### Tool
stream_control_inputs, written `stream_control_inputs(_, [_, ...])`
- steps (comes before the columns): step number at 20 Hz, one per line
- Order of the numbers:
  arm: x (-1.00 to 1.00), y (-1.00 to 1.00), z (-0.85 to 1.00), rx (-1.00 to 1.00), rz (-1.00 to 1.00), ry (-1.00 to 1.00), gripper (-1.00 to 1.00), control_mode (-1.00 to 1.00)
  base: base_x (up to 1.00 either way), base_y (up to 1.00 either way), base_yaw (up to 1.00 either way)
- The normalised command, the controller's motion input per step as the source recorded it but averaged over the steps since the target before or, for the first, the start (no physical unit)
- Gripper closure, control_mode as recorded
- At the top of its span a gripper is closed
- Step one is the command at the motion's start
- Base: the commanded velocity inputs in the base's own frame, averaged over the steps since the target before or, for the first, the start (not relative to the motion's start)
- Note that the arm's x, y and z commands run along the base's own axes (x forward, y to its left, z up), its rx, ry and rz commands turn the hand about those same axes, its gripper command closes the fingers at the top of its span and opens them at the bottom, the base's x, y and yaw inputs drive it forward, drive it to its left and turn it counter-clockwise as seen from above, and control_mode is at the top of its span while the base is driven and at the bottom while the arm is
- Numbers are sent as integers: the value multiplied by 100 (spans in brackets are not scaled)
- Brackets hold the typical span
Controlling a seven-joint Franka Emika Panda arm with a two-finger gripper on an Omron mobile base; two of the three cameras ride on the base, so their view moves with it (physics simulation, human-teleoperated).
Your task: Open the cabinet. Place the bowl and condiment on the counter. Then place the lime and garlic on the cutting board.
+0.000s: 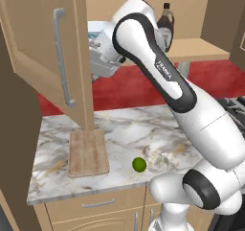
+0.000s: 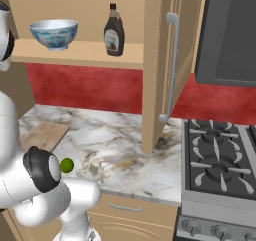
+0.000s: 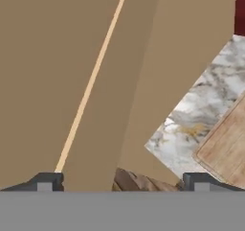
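Both doors of the cabinet (image 1: 43, 43) stand open. On its shelf sit the bowl (image 2: 53, 33) and, to its right, the condiment (image 2: 114, 31) bottle. My gripper (image 1: 97, 67) is raised in front of the shelf's left end, beside the left door's edge, just below the partly hidden bowl (image 1: 97, 37). In the hand view the gripper (image 3: 122, 182) is open with nothing between its fingertips (image 3: 45, 182), facing the door's wood. On the counter (image 1: 124, 124) lie the cutting board (image 1: 87, 153), the lime (image 1: 139, 165) and the pale garlic (image 1: 160, 160).
The open right door (image 2: 160, 60) with its long handle hangs over the counter's right part. A gas stove (image 2: 220, 160) stands to the right, under a dark appliance (image 2: 230, 35). Drawers (image 1: 98, 204) run below the counter. A red wall (image 2: 85, 87) backs it.
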Motion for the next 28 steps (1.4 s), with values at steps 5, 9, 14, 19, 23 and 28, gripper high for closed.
stream_control_inputs(5, [-16, 90, -3, -17, -6, -17, -100, -100, 0, 0, 0])
stream_control_inputs(9, [-28, -36, -2, -2, -6, -26, -100, -100, 0, 0, 0])
stream_control_inputs(14, [-19, -100, -6, 1, -7, -19, -100, -100, 0, 0, 0])
stream_control_inputs(19, [-10, -100, -9, 0, -11, -19, -100, -100, 0, 0, 0])
stream_control_inputs(23, [0, -100, 0, 0, -10, -24, -100, -100, 0, 0, 0])
stream_control_inputs(28, [0, -100, 14, 0, -8, -19, -100, -100, 0, 0, 0])
